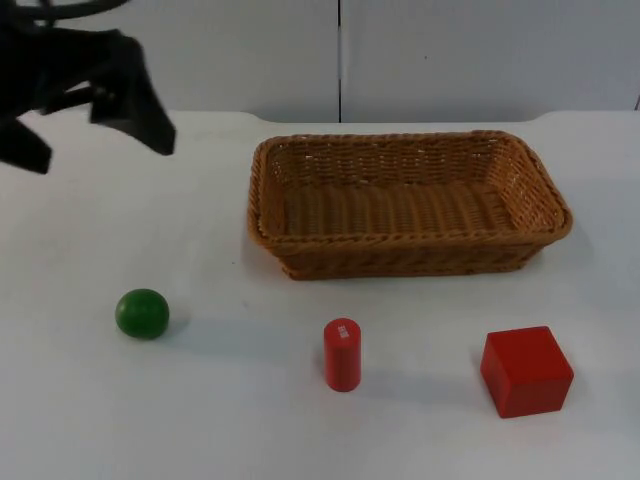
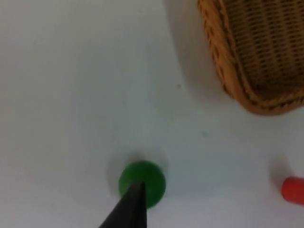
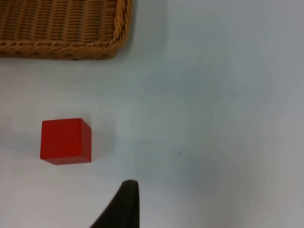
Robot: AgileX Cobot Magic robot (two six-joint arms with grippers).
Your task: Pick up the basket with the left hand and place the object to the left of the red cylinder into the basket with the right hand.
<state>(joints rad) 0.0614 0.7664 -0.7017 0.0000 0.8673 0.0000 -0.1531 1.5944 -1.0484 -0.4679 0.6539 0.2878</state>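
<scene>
My left gripper (image 1: 150,135) hangs above the far left of the white table (image 1: 200,240), well apart from the wicker basket (image 1: 405,205); its jaws stand open. The basket sits empty at the far middle of the table, long side toward me, untouched. My right arm waits off to the right, its wrist looking down on the red cube (image 3: 65,141) and the basket's near right corner, and its jaws too are open.

The red cylinder (image 1: 342,354) stands upright at the near middle. To its left, well apart, lies the green ball (image 1: 142,313), which I judge to be the thing meant for the basket. The cube is on the cylinder's right and is not my concern.

The step in hand, as I read it, is the basket pickup. I should carry my left gripper right toward the basket's left short rim, come down with one finger inside the wall and one outside, and close firmly on the braided edge. A one-sided grip will let the basket tip, so lift slowly. Later, the ball may roll, so my right jaws should straddle it squarely.
</scene>
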